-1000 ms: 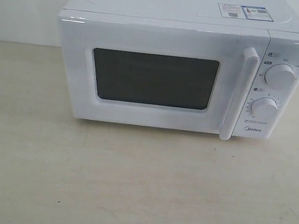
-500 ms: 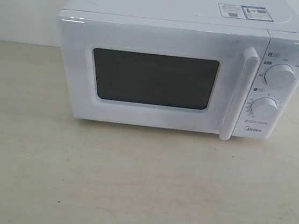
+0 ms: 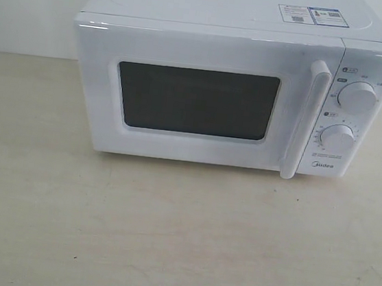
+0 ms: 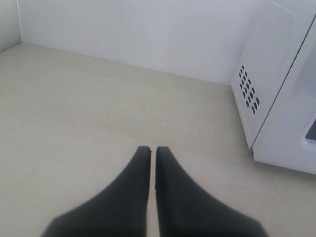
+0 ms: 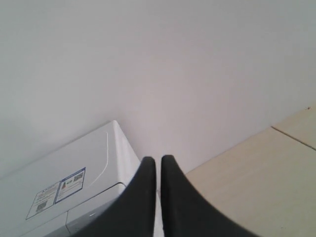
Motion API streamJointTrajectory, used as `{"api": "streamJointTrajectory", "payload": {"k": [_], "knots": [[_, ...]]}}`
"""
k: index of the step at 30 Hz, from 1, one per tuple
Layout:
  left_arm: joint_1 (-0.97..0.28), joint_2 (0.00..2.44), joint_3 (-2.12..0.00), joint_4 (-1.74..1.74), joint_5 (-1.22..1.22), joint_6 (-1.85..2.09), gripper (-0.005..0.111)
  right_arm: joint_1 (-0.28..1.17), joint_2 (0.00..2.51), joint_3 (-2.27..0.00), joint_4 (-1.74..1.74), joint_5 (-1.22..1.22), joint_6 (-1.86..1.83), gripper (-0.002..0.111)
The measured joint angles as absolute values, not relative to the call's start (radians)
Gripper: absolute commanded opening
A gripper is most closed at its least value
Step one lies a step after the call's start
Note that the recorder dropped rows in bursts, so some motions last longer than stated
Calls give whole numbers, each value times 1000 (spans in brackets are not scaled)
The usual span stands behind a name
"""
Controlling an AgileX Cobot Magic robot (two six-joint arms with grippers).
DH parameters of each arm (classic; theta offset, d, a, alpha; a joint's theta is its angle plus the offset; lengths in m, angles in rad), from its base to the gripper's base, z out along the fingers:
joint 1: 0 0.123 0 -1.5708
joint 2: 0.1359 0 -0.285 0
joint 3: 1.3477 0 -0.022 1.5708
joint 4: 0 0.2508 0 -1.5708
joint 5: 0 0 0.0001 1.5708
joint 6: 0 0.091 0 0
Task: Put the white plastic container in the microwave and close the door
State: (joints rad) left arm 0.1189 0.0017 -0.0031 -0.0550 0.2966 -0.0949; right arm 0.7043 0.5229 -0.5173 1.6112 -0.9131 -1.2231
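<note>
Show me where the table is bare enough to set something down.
Widest free patch: the table in front of the shut door of the microwave, bare to the picture's near edge. Also bare: the table left of the microwave, bordered by the white wall. Right of the microwave only a narrow strip shows.

Microwave (image 3: 236,48) on table (image 3: 166,237), before wall (image 3: 28,0)

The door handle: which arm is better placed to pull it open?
Right, probably. The door handle sits at the door's right edge, and the right tool hovers by the microwave's stickered top corner. The left tool is beside the vented far side.
</note>
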Motion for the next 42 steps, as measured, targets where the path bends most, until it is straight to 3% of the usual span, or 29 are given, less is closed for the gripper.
{"api": "streamJointTrajectory", "payload": {"k": [4,7,14,26,42], "knots": [[119,2,-3,-55,297,-95,4,520,460,-511,1656,-792,-1271,0],[119,2,-3,-55,297,-95,4,305,337,-446,1616,-513,-1282,0],[119,2,-3,-55,297,-95,4,96,93,-245,1571,-201,-1286,0],[119,2,-3,-55,299,-95,4,71,6,-58,1571,-194,-1215,0],[119,2,-3,-55,299,-95,4,71,4,-112,1485,-66,-1151,0]]}}
